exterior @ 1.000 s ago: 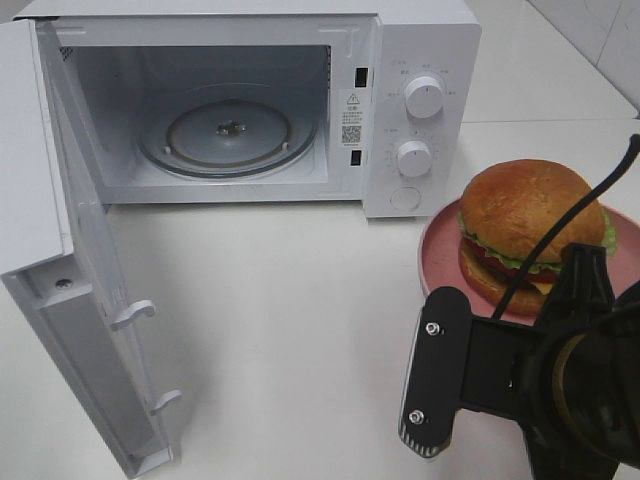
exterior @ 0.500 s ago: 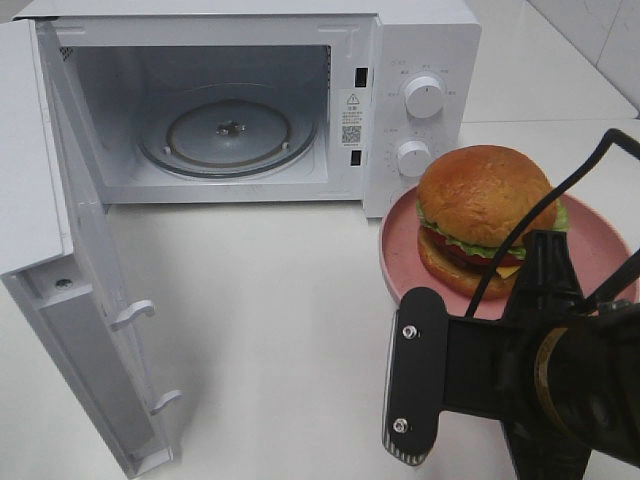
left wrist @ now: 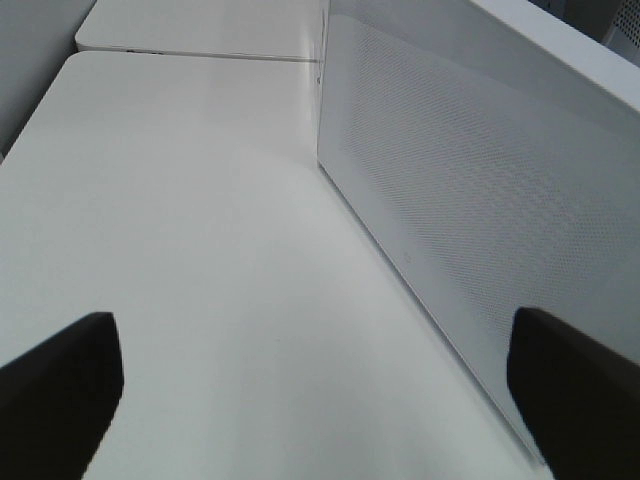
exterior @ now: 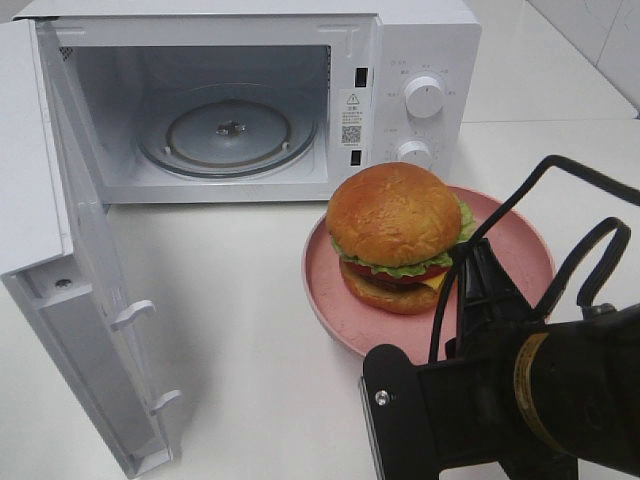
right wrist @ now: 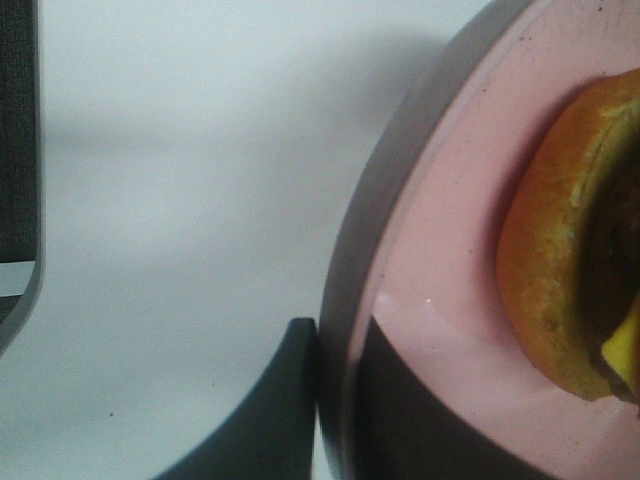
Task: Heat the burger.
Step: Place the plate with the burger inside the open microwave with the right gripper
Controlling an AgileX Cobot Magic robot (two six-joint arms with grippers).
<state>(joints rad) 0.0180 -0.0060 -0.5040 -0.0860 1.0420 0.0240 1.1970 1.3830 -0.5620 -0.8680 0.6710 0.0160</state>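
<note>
**Burger (exterior: 395, 235) outside microwave (exterior: 420, 30)**

Burger sits on pink plate (exterior: 325, 295), just in front of the open microwave, by its knob panel (exterior: 445, 125). Right gripper (right wrist: 340, 400) clamped on the plate rim. Left gripper (left wrist: 315, 390) spread wide beside the microwave door (left wrist: 480, 230).

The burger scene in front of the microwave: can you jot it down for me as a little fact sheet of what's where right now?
Microwave: white, door swung wide open, glass turntable with nothing on it
Burger: upright on a pink plate
Plate position: over the white table, just outside the microwave, not inside yet
Right hand: shut on the plate's rim
Left hand: open, holding nothing
</note>
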